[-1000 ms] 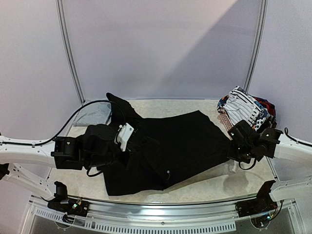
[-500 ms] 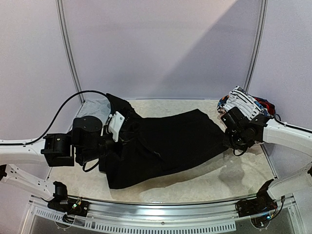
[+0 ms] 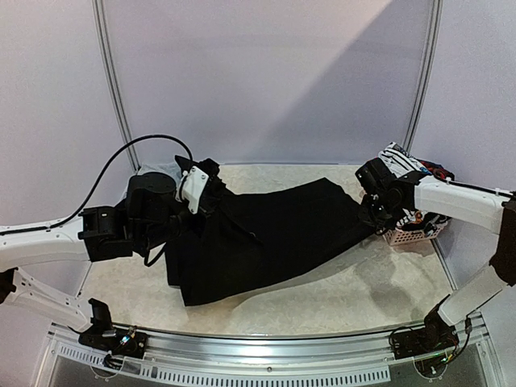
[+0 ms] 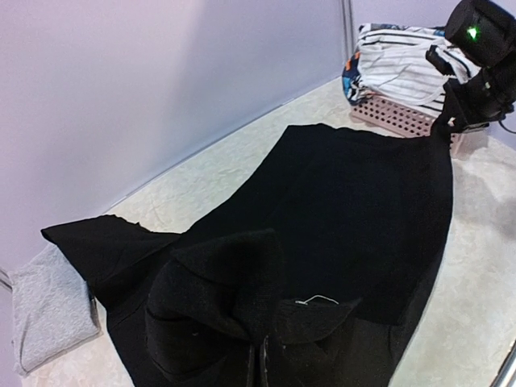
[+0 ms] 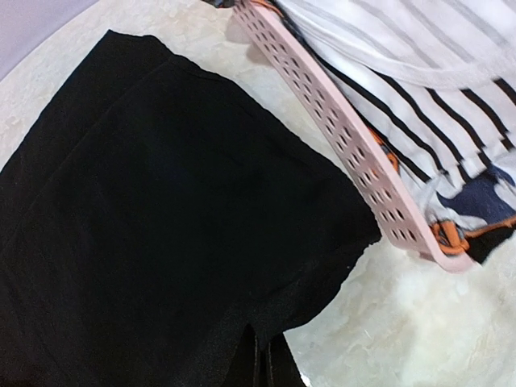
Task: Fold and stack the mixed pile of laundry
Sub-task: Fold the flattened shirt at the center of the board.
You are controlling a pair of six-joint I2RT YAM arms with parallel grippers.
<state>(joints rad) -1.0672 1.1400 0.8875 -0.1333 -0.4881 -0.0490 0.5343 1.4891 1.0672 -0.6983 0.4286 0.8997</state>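
Note:
A large black T-shirt lies spread across the table's middle. My left gripper [image 3: 211, 181] is shut on its bunched left end, which fills the bottom of the left wrist view around the gripper [image 4: 270, 371]. My right gripper [image 3: 372, 214] is shut on the right corner of the T-shirt, beside the basket; its closed tips [image 5: 264, 363] pinch the black cloth. The rest of the laundry pile, a white black-striped piece [image 5: 419, 72] over red and blue bits, sits in the basket. Folded light grey trousers [image 4: 48, 298] lie at the far left.
The pink perforated basket [image 3: 411, 235] stands at the far right, its rim [image 5: 355, 137] touching the T-shirt's corner. White walls and metal posts close the back and sides. The marbled tabletop [image 3: 339, 298] shows in front of the T-shirt.
Both grippers have moved toward the far side of the table, still gripping the black T-shirt. The cloth's near edge has slid away from the front, and the right gripper now sits by the basket.

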